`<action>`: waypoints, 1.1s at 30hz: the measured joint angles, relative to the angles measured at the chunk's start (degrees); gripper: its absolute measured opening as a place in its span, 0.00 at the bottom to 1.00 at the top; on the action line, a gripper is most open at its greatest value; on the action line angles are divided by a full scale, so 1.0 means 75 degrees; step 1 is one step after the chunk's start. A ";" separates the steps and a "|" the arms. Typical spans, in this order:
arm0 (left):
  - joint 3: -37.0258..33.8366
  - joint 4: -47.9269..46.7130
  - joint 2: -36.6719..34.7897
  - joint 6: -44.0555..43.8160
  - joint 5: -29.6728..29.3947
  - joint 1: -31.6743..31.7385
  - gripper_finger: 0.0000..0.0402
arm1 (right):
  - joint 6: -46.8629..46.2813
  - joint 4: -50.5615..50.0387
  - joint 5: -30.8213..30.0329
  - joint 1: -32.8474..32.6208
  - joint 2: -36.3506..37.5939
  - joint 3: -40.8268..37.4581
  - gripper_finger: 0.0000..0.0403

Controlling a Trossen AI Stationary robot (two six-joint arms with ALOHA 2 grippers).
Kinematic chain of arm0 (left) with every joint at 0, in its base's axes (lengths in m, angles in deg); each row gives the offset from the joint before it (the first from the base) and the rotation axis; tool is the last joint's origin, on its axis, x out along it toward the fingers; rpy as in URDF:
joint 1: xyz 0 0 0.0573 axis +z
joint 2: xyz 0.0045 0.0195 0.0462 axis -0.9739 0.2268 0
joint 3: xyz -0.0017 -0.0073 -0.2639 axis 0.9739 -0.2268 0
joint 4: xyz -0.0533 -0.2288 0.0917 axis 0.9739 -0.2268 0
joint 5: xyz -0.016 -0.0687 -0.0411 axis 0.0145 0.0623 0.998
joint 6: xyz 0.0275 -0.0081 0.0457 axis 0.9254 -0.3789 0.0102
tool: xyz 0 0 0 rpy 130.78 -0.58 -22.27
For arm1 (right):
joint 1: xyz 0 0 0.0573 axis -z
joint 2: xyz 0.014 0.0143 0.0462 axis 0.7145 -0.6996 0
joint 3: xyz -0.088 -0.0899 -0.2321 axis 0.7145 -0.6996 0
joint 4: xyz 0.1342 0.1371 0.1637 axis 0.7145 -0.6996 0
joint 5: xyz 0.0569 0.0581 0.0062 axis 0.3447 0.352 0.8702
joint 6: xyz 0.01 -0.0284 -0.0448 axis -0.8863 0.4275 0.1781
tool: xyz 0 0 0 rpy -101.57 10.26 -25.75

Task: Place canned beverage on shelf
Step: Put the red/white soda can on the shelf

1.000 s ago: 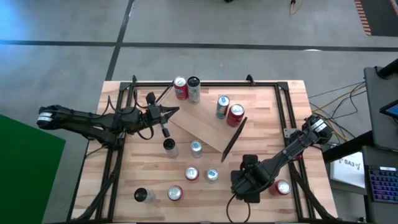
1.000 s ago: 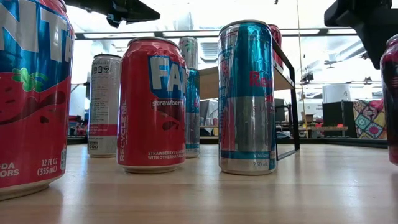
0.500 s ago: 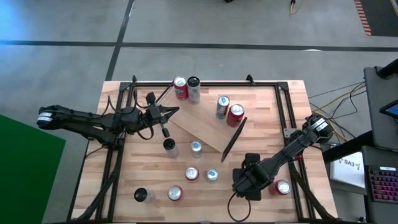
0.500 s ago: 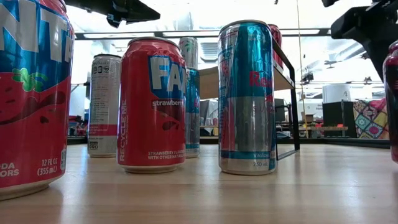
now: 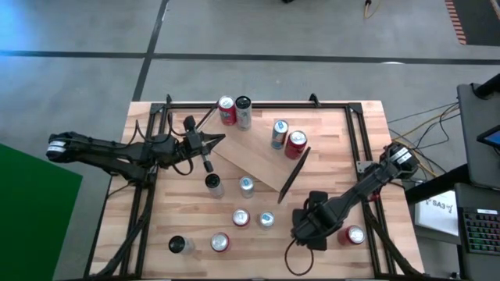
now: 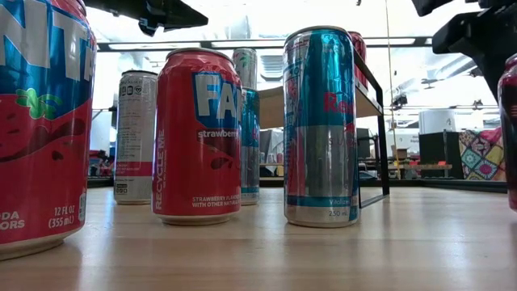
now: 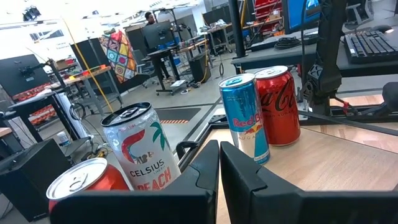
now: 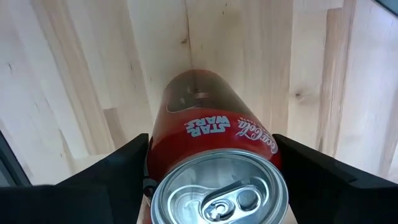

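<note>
A red Coca-Cola can (image 8: pixel 211 118) stands upright on the tabletop near the near right corner. In the high view my right gripper (image 5: pixel 311 228) hides it. That gripper (image 8: pixel 211 140) points straight down, one finger on each side of the can's upper wall. The can's edge also shows in the low view (image 6: pixel 509 137). The shelf (image 5: pixel 254 160), a light plank with black end frames, stands slantwise mid-table. My left gripper (image 5: pixel 212 143) hangs level and shut over the shelf's left end, touching nothing (image 7: pixel 219 158). My right gripper comes from above, pointing down. Its fingers (image 8: pixel 127 171) flank the upper wall (image 8: pixel 163 155) of the red can, which stands on the table. They touch it on both sides.
A Red Bull can (image 5: pixel 280 133) and a Coca-Cola can (image 5: pixel 296 143) stand at the shelf's far right end. Another red can (image 5: pixel 355 234) stands beside my right forearm. Several more cans stand near (image 5: pixel 241 218) and far (image 5: pixel 226 111). Black rails (image 5: pixel 363 140) line the table's sides.
</note>
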 joint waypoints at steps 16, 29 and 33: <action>0.0000 0.0114 0.0000 0.0020 0.0003 -0.0002 0.00 | -0.0934 -0.0711 -0.0379 0.0466 0.1282 0.0272 0.71; 0.0000 0.0137 0.0009 -0.0278 0.0003 -0.0002 0.00 | -0.0225 -0.0891 -0.0382 0.1007 0.1295 0.0274 0.71; 0.0000 0.0210 0.0012 -0.0221 0.0003 -0.0002 0.00 | -0.0021 -0.0894 -0.0319 0.1150 0.1292 0.0274 0.71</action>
